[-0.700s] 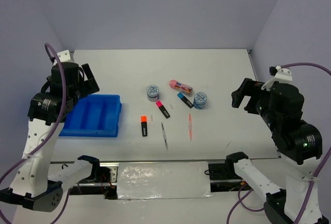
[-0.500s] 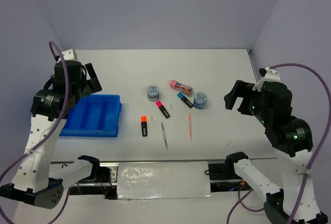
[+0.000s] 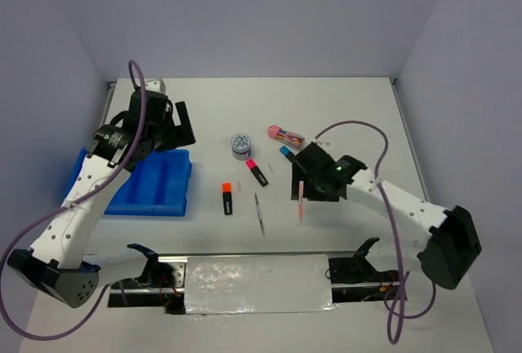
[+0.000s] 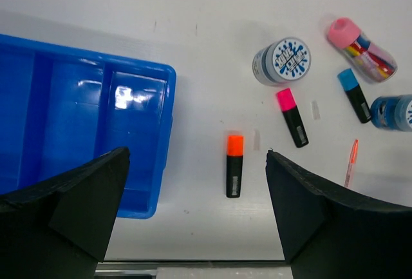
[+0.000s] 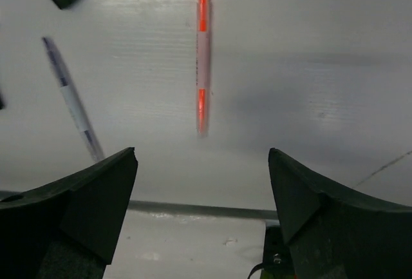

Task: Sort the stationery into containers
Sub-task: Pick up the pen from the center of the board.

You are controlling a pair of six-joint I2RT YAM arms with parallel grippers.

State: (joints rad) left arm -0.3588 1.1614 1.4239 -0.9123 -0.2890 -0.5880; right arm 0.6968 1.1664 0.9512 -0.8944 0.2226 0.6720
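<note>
The blue tray (image 3: 147,182) lies at the left and also shows in the left wrist view (image 4: 84,131). My left gripper (image 3: 170,130) hangs open and empty above the tray's far right corner. An orange-capped highlighter (image 3: 227,198), a pink-capped one (image 3: 257,172) and a blue-capped one (image 3: 285,154) lie mid-table, with a grey pen (image 3: 259,213), a blue-white disc (image 3: 241,144) and the pink case (image 3: 285,135). My right gripper (image 3: 310,180) is open and empty, low over the thin pink pen (image 3: 300,202), which lies ahead of it in the right wrist view (image 5: 203,53). The second disc (image 4: 393,111) is hidden under the right arm in the top view.
The table's near edge with a metal rail (image 3: 257,263) runs just below the pens. Grey walls close the back and sides. The right arm stretches from the right base across to mid-table.
The right arm swung from the right side down to mid-table over the pink pen, covering the second disc. The left gripper moved right, toward the tray's far right corner.
</note>
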